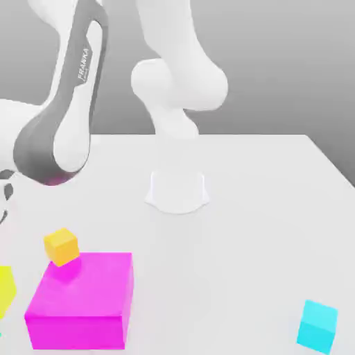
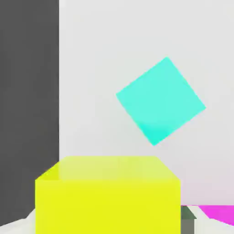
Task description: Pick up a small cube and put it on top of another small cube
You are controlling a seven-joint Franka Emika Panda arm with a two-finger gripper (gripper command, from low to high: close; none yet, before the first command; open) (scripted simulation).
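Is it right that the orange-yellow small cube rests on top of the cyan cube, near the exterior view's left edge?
Not quite. In the exterior view the orange-yellow small cube rests on the magenta block, not the cyan cube, which sits alone on the table toward that view's lower right. The rest holds.

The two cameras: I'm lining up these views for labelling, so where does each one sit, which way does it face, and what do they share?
Exterior view: off the arm, above the white table, looking down across it at the magenta block, the orange cube and the arm's white links.
Hand view: on the hand, looking along the gripper at the yellow cube close up; a dark fingertip shows beside it.
Shared: the yellow cube, the cyan cube, the magenta block and the table.
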